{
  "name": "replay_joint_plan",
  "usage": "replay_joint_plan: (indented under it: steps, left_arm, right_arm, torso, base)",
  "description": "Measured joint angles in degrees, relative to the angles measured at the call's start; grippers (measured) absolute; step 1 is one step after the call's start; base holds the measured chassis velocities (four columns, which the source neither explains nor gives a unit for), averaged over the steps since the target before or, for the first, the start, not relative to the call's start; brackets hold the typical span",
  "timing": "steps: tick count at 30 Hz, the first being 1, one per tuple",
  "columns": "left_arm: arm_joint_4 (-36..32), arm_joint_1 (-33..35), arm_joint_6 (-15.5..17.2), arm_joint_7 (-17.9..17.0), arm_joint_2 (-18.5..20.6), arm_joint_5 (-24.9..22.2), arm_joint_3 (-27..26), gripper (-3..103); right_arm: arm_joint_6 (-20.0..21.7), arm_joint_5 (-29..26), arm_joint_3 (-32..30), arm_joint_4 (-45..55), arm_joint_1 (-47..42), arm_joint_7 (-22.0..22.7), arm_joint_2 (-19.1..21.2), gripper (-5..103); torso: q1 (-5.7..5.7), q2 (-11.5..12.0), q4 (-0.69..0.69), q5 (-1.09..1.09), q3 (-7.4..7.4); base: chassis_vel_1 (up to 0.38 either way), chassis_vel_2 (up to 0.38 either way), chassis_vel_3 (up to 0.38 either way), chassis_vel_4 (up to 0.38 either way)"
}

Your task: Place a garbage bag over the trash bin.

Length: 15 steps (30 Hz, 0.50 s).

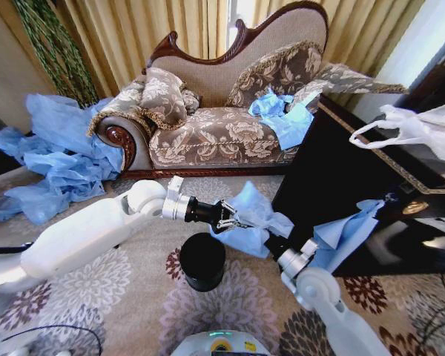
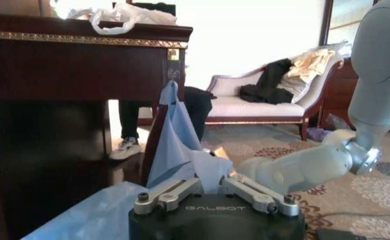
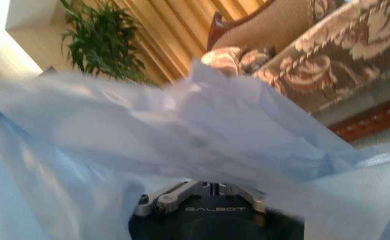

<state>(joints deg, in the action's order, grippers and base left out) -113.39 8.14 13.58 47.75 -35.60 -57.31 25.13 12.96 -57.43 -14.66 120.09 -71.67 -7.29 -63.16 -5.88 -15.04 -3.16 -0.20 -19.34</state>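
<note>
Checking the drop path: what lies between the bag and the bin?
In the head view, nothing: the garbage bag, shut in the left gripper and right gripper, hangs just above the trash bin.

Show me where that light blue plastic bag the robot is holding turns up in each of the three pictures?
Head view: the garbage bag hangs mid-picture between both grippers, just above the trash bin.
Left wrist view: it rises from the left gripper, beside the dark cabinet.
Right wrist view: it drapes across the frame over the right gripper.
Shared landmark: the floral sofa, behind the bag in the right wrist view.
</note>
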Motion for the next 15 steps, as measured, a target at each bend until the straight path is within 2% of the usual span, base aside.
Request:
replay_joint_plan:
  steps: [15]
  left_arm:
    - [0.0, -0.1, -0.2, -0.4, -1.7, -0.9, -0.1, 0]
  right_arm:
    - [0.5, 1.6, 8.0, -1.4, 1.6, 1.5, -2.7, 0]
  torso:
    - [0.0, 0.0, 0.0, -0.01, 0.0]
  base:
    - [0.0, 0.0, 0.0, 0.0]
